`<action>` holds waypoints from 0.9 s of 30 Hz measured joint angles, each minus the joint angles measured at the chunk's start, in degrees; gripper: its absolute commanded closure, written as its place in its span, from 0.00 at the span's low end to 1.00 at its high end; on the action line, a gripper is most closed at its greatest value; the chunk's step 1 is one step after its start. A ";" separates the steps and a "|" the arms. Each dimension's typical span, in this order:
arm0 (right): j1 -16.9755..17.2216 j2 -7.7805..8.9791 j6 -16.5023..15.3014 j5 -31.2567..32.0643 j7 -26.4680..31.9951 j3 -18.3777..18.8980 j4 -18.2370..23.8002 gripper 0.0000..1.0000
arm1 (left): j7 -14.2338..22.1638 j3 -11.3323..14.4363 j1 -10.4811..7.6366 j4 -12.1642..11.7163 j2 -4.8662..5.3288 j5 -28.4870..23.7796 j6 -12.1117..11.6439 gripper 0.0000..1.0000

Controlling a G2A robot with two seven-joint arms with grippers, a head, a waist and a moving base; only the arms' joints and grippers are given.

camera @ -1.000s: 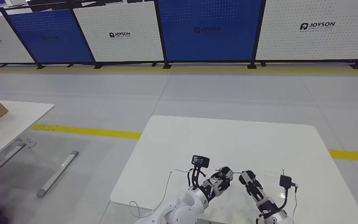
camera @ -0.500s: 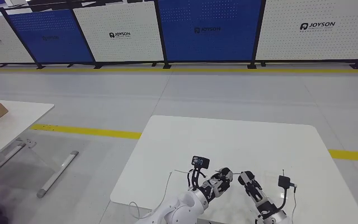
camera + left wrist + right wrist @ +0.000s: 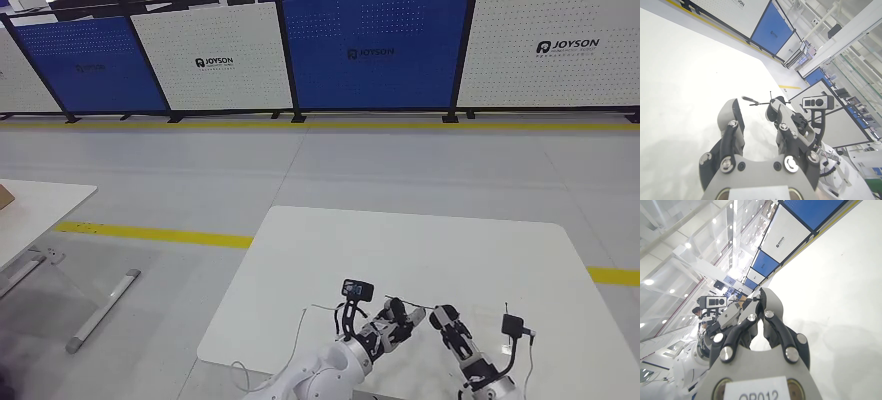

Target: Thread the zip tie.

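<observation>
Bright, even light from rows of ceiling lamps washes the white table, at five o'clock in the top view, almost to glare in both wrist views, where straight partition panels bow toward the edges.

zip tie: 1 | left claw + right claw: 2 | table: 1

Left gripper fingers apart; right gripper fingers pinched closed.

Thin black zip tie, held aloft
</observation>
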State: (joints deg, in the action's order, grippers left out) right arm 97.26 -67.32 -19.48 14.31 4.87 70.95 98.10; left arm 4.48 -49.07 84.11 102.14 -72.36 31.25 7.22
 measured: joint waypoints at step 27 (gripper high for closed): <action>0.26 -0.07 0.00 1.06 0.33 0.25 0.29 1.00 | 1.30 -2.46 0.55 0.85 0.27 -2.74 -0.83 1.00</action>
State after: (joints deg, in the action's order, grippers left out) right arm 97.52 -67.39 -19.48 15.38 5.20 71.20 98.39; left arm 5.78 -51.53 84.66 102.99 -72.09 28.50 6.39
